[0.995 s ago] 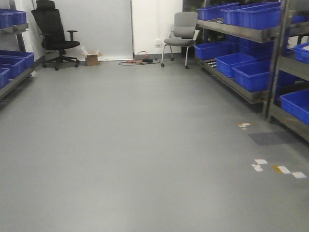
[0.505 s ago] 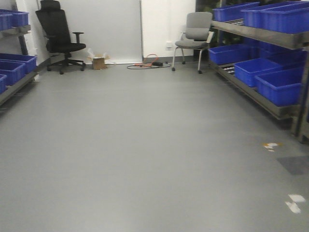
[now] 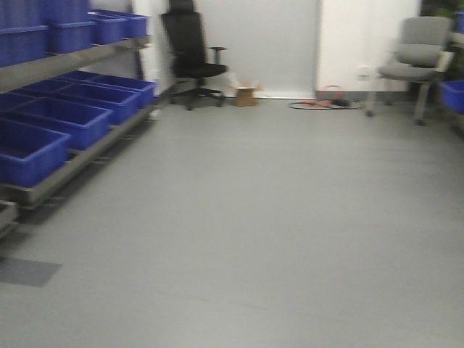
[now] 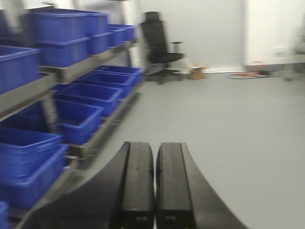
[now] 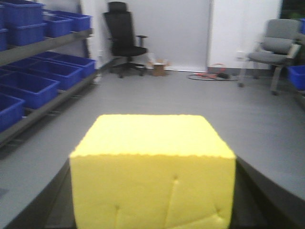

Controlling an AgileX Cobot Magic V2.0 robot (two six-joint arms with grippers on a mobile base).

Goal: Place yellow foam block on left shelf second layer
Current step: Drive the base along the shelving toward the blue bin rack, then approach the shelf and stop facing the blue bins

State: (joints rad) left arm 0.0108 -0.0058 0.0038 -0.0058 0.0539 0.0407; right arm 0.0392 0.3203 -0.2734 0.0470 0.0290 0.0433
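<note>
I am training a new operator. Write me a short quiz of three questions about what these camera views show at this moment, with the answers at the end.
1. True or false: the left gripper is shut and holds nothing.
2. Choose one: what does the right gripper hold? A) a cardboard box B) the yellow foam block C) a red cable
3. Fill the gap: in the front-facing view, the shelf with the blue bins stands on the ___ side of the picture.

Key: 1 true; 2 B; 3 left.
</note>
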